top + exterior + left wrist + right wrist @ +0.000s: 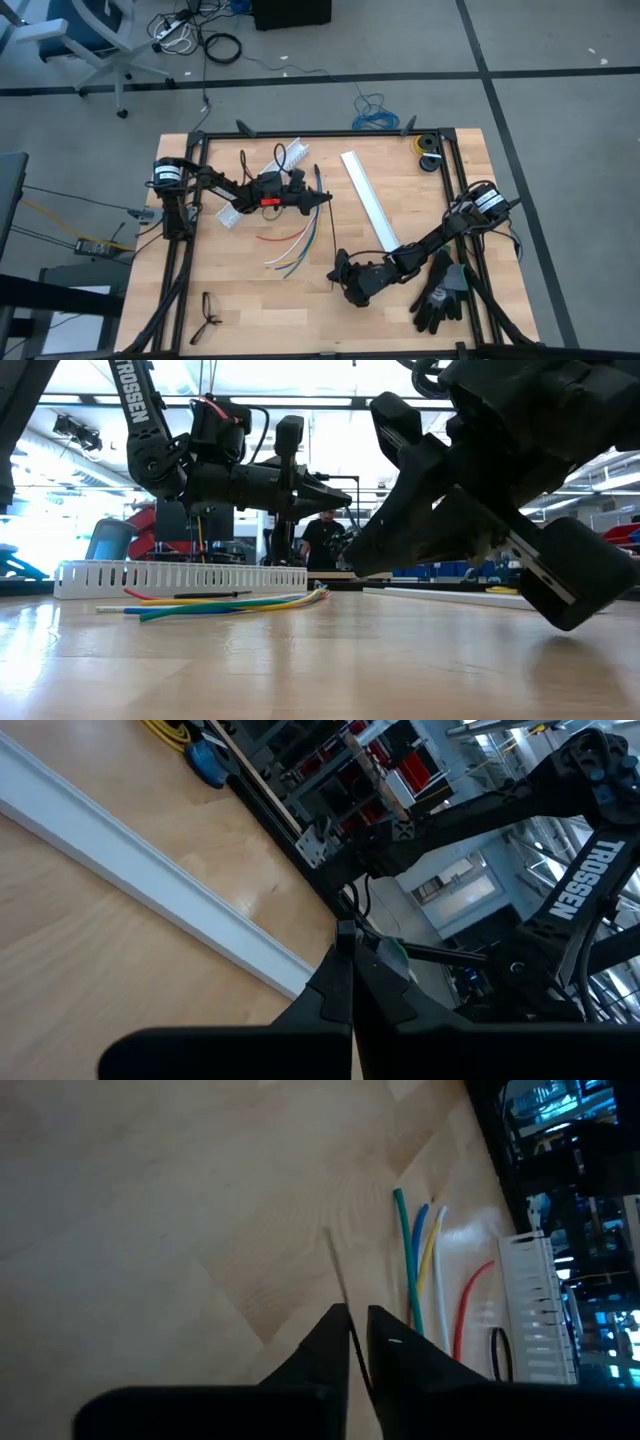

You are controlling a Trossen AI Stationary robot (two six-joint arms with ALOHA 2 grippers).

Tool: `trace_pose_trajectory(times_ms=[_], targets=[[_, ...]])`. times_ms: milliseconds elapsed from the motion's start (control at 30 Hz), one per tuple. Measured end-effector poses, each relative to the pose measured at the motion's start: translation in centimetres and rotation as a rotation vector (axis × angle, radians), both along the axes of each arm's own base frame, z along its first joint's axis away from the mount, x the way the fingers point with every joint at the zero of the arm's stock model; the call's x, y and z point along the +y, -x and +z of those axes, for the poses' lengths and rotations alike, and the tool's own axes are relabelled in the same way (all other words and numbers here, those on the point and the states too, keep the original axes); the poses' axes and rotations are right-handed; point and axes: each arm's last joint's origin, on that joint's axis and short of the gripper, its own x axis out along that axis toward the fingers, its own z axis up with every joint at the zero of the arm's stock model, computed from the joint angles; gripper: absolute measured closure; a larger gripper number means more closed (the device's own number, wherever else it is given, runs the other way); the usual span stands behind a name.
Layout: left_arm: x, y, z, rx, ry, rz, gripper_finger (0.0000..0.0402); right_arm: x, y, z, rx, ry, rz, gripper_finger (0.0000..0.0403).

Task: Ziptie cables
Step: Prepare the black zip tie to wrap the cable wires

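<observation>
My right jaws point(352, 1342) hover low over the counter point(400, 300), pinched narrow on a thin black strip point(338, 1275), likely the ziptie. I'd lift it straight and slowly so it doesn't slip. My left jaws point(322, 199) hang shut above the cables point(295, 245), which lie fanned mid-counter beside a white slotted channel point(180, 575). A person point(322, 540) stands in the workshop behind.

Two dark arms with white TROSSEN lettering, black cables and round white-labelled base joints
</observation>
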Motion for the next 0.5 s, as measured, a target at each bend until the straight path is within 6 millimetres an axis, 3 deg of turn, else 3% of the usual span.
trace_pose_trajectory(times_ms=[200,500], targets=[[0.0,0.0,0.0,0.002,-0.027,-0.003,0.0401,0.0,0.0,0.0,-0.003,-0.079,-0.055,0.0401],[-0.9,-0.2,0.0,0.007,-0.241,-0.019,0.0401,-2.8,-1.3,0.1,-0.054,-0.501,-0.421,0.0403]])
